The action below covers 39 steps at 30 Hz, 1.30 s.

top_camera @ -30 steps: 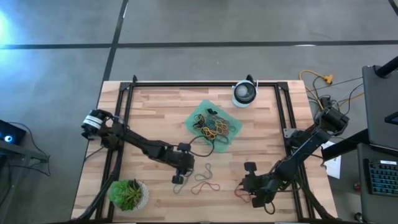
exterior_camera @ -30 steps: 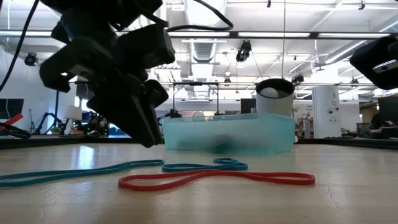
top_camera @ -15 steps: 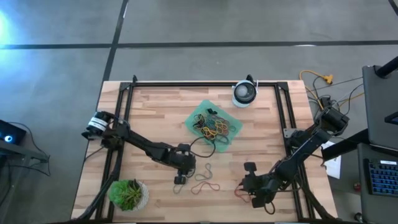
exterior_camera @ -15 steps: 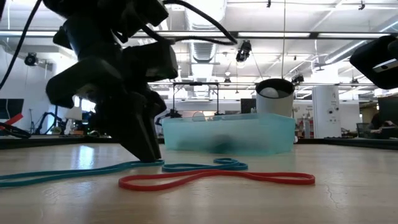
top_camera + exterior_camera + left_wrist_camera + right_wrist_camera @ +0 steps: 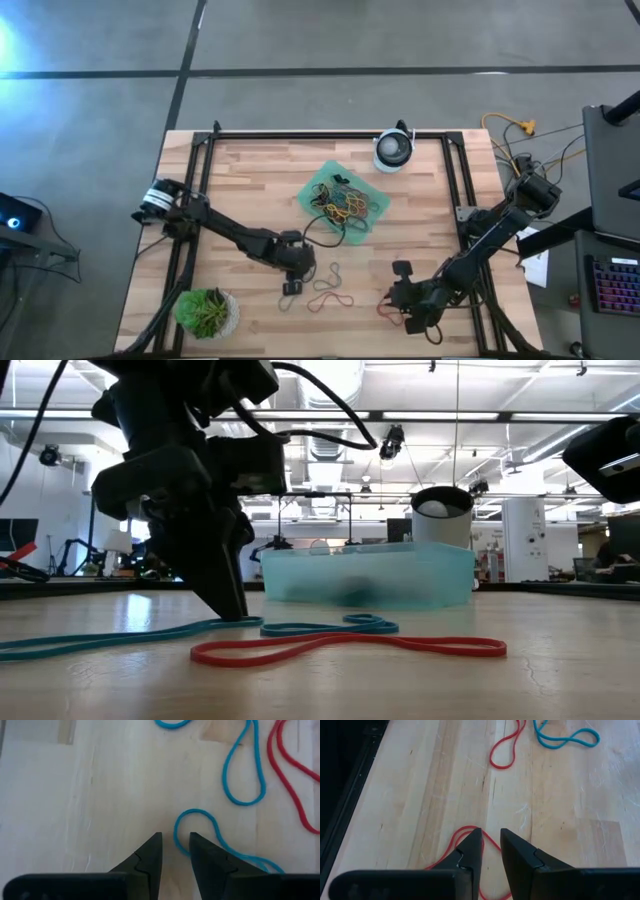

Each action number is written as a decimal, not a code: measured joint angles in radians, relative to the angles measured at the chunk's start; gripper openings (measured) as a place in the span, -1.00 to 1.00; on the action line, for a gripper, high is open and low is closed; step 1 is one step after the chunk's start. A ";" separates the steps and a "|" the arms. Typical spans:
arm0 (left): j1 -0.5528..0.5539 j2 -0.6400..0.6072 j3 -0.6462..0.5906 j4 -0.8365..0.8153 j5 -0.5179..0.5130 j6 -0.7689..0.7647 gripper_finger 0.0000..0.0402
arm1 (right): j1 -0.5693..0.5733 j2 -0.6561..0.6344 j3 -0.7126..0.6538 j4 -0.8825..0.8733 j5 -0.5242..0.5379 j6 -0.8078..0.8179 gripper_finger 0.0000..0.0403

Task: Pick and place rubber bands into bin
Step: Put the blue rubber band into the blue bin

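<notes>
Blue rubber band (image 5: 235, 795) between parted left fingers (image 5: 150, 855) on table (image 5: 75, 820).

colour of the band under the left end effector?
Blue rubber band, at the left end effector; clearest in the left wrist view.

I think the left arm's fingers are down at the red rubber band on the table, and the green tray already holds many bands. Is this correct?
Not quite. The left fingers stand at the blue rubber band, not a red one; the left wrist view shows its loop just ahead of the tips. The rest holds: in the high view the green tray already holds many bands.
</notes>
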 joint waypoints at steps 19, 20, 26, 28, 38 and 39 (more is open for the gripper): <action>0.002 0.002 -0.010 -0.073 0.022 0.083 -0.98 | 0.000 0.000 0.000 0.000 0.005 0.000 -0.69; 0.002 0.003 -0.010 -0.073 0.017 0.094 -0.99 | 0.000 0.000 0.000 -0.001 0.005 0.000 -0.70; 0.001 0.002 -0.012 -0.064 -0.006 0.193 -1.00 | 0.000 0.000 0.000 -0.001 0.005 0.000 -0.71; -0.004 -0.006 -0.013 -0.046 -0.011 0.233 -1.00 | 0.000 0.000 0.000 -0.001 0.006 -0.001 -0.71; -0.081 -0.130 -0.007 -0.007 -0.258 0.367 -1.00 | 0.000 0.000 -0.001 -0.006 0.009 -0.004 -0.71; -0.087 -0.144 -0.005 0.001 -0.294 0.378 -1.00 | 0.000 0.000 -0.001 -0.005 0.009 -0.004 -0.71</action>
